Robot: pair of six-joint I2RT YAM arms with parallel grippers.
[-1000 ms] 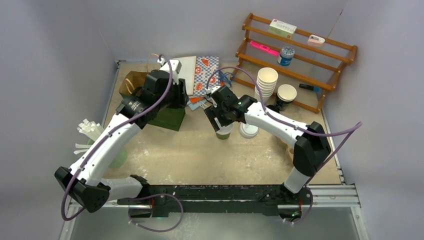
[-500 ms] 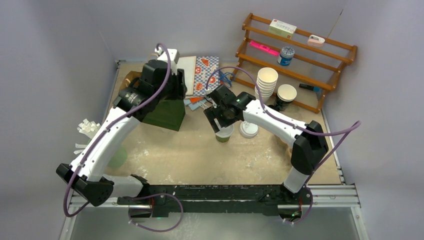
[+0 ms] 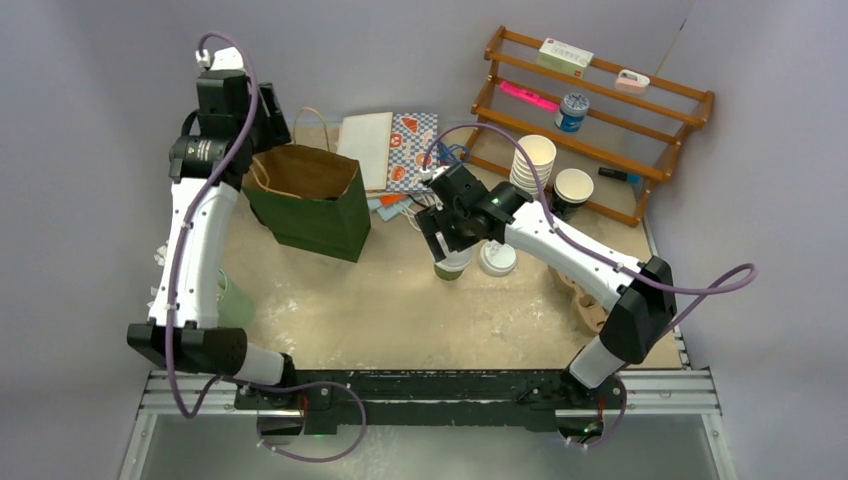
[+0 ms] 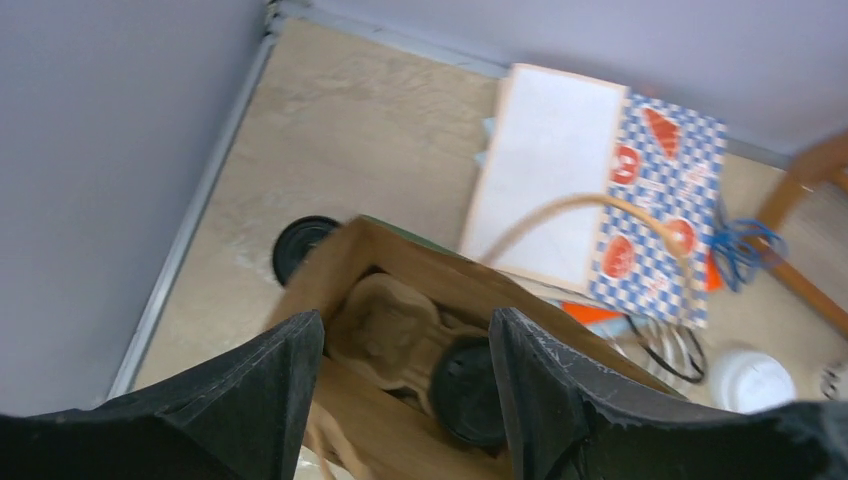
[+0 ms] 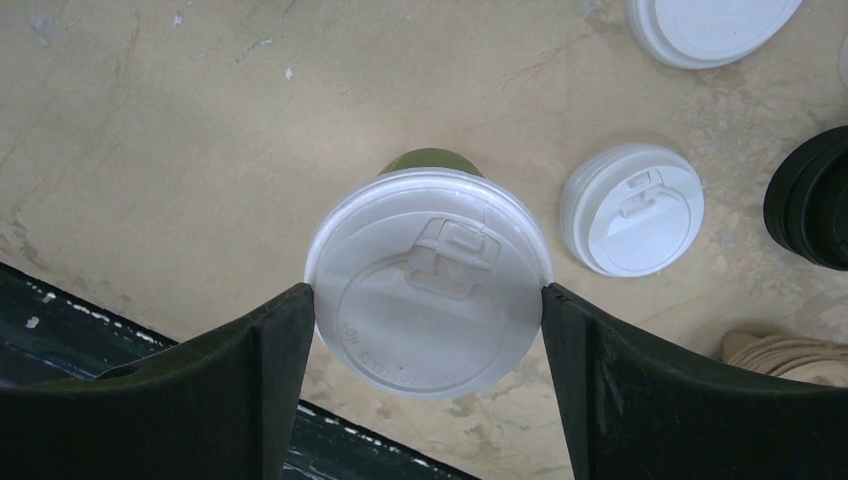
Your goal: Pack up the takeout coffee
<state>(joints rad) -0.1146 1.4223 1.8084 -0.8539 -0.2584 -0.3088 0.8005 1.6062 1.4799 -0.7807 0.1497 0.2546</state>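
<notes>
Ok so the takeout coffee (image 3: 450, 264) sits pretty much dead centre of the table (image 3: 400, 320) in the top view, olive-green body down, white lid up. The right gripper (image 3: 452, 238) is parked right over it. From its wrist cam, the two fingers (image 5: 265, 390) press against the lid's rim at 9 and 3 o'clock. So it's clamped on the cup, spread about as wide as the lid itself (can't tell whether the cup is resting on the table or a hair off it).

A loose white lid (image 3: 497, 260) lies just beside the coffee at its 3 o'clock, not touching. A stack of white cups (image 3: 533, 160) stands around its 1 o'clock, in front of the wooden rack (image 3: 600, 100).

The green paper bag (image 3: 310, 205) is upright with its mouth open, at about 10 o'clock from the coffee and well apart from it. The left gripper (image 3: 265, 105) hangs up near the table's 11 o'clock corner, above the far side of the bag. In the left wrist view the jaws are spread wide with nothing between them, looking down into the bag.

Inside the bag you can see a pulp cup carrier (image 4: 385, 325) with a round black lid (image 4: 468, 392) at its 4 o'clock. A second black lid (image 4: 300, 245) lies on the table just outside the bag. Some checkered paper (image 4: 660, 190) lies flat at 2 o'clock in that view.
</notes>
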